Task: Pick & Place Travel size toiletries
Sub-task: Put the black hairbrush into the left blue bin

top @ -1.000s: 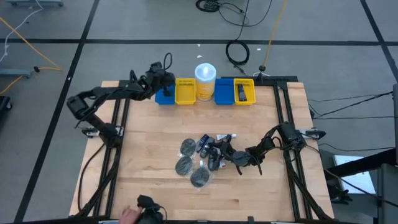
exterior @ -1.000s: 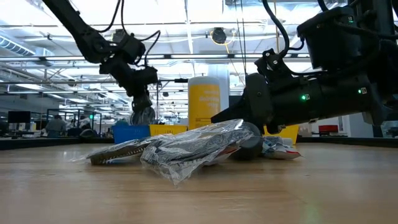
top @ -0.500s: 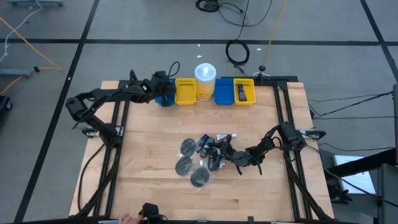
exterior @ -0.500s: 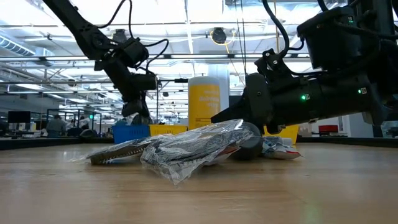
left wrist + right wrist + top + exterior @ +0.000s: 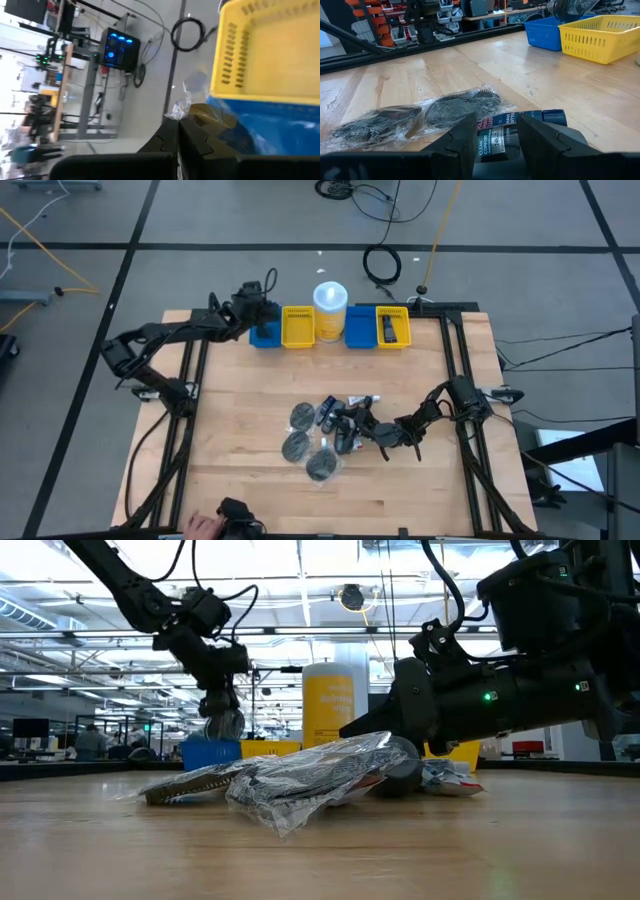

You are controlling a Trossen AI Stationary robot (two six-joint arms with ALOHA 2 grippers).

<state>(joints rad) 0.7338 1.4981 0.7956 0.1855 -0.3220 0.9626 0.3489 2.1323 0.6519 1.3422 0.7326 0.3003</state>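
Several dark grey discs in clear wrap point(image 5: 297, 445) and small dark bottles lie in a pile mid-table; the pile also fills the low view point(image 5: 300, 775). My left gripper point(image 5: 256, 310) hangs over the left blue bin point(image 5: 262, 336) at the far edge, shut on a wrapped disc point(image 5: 226, 725). My right gripper point(image 5: 350, 426) is low at the pile's right side, part open around a dark bottle point(image 5: 500, 134). Two wrapped discs point(image 5: 415, 117) lie just beyond its fingers. My left gripper pinches the disc's clear wrap point(image 5: 182, 107) between its shut fingers, which point outward, slanting down. The disc hangs below the fingers, lifted clear above the blue bin point(image 5: 270, 127). My right gripper has the labelled body of the bottle point(image 5: 496, 137) between its two fingers, coming in low from the table's right. The bottle lies on the table, the blue end point(image 5: 555, 117) of a tube behind it reaching past one finger point(image 5: 540, 135).
Along the far edge stands a row: blue bin, yellow bin point(image 5: 297, 326), tall white-lidded yellow cup point(image 5: 330, 308), a second blue bin point(image 5: 360, 328), and a yellow bin point(image 5: 392, 327) with a dark item inside. A person's hand point(image 5: 206, 526) shows at the near edge.
My left gripper dipped toward the left blue bin, then rose again to about its earlier height, and the wrapped disc still hangs from it. My right gripper and the pile kept still. The hand at the near edge moved about.
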